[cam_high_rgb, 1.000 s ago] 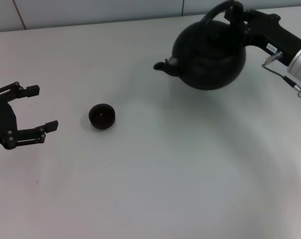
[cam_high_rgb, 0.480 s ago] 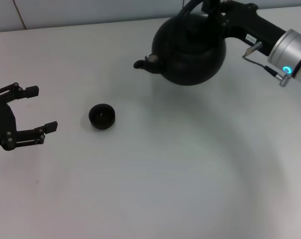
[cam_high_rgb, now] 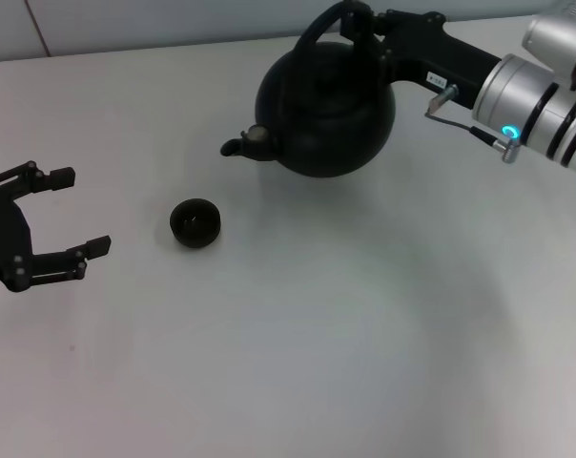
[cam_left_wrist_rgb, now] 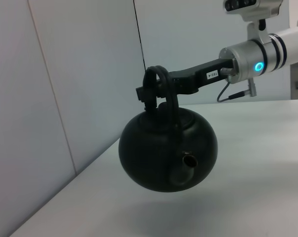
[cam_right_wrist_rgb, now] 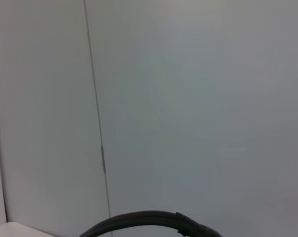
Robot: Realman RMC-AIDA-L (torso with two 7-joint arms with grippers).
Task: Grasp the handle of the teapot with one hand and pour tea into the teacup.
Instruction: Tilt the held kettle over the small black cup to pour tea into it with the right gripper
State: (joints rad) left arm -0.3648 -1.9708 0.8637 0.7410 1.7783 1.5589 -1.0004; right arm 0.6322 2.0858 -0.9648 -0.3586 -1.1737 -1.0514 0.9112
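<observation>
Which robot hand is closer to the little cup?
Left. The left tool waits open beside the teacup; the right tool is farther back, holding the teapot by its handle.

— What carries everything here?
— A plain white table [cam_high_rgb: 298, 353], running back to a pale wall.
— What lies directly on it?
— Only the teacup [cam_high_rgb: 195, 222], small and dark, upright, toward nine o'clock from the table's middle, with bare surface all round it.

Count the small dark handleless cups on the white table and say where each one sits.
1. The small round dark teacup stands on the white table, between the open left gripper and the teapot's spout. None looks hidden.
</observation>
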